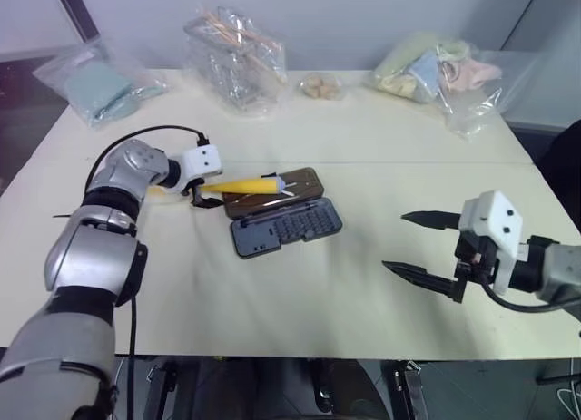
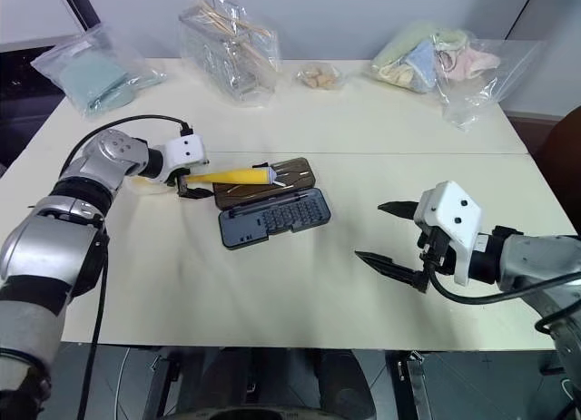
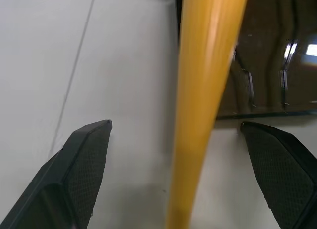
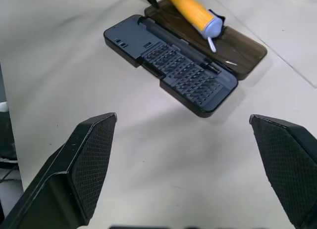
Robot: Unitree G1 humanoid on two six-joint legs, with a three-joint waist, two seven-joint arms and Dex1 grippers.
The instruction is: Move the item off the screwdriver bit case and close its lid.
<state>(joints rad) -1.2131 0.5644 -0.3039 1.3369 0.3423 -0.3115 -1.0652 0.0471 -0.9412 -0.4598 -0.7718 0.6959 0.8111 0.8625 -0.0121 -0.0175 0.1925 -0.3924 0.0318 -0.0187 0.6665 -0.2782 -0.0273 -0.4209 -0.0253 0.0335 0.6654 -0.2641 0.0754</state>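
The left gripper (image 1: 201, 194), jaws wide, straddles the yellow item (image 1: 243, 185), which lies across the open lid (image 1: 277, 190) of the case (image 1: 285, 225). Closing off-centre could drag the case leftward. The right gripper (image 2: 392, 239) waits, spread wide, near right.

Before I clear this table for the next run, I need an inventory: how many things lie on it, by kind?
Clear plastic bags with contents: 4
Flat dark grey-black screwdriver bit case, lid open: 1
Long slim yellow tool lying across the lid: 1
Total: 6
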